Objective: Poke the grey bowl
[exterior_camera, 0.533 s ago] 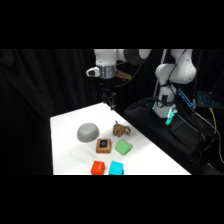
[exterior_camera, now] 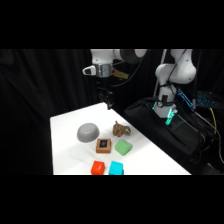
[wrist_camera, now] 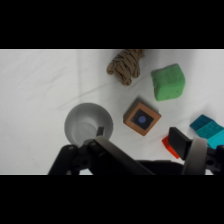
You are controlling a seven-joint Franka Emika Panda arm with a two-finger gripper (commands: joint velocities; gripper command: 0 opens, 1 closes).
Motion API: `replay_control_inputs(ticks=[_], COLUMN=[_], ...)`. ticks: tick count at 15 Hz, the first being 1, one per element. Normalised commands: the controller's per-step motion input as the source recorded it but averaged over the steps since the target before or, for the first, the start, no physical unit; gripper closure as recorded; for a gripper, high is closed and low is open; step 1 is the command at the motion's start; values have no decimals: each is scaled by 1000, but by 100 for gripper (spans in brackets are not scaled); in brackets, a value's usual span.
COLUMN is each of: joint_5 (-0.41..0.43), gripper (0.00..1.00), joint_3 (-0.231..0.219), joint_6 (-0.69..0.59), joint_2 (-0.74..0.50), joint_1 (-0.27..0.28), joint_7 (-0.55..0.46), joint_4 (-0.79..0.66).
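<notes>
The grey bowl rests dome-up on the left part of the white table. My gripper hangs well above the table's far edge, behind and to the right of the bowl and not touching it. In the wrist view the bowl lies at lower left, just beyond the black linkage that rises from the bottom edge. The fingers stand wide apart.
A coiled tan rope, a brown block with a blue centre and a green block lie right of the bowl. A red block and a teal block sit near the front. Black equipment borders the table's right side.
</notes>
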Motion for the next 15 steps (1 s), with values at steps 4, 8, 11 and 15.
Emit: replay_control_inputs(ticks=[4, 8, 11, 15], joint_5=[201, 246, 231, 129], gripper=[0, 0, 39, 87], joint_3=[-84, -64, -24, 6], joint_6=[-177, -160, -115, -46], joint_2=[315, 390, 442, 354], joint_1=[-116, -133, -130, -96], joint_7=[-185, -258, -248, -192], joint_4=[560, 568, 550, 424])
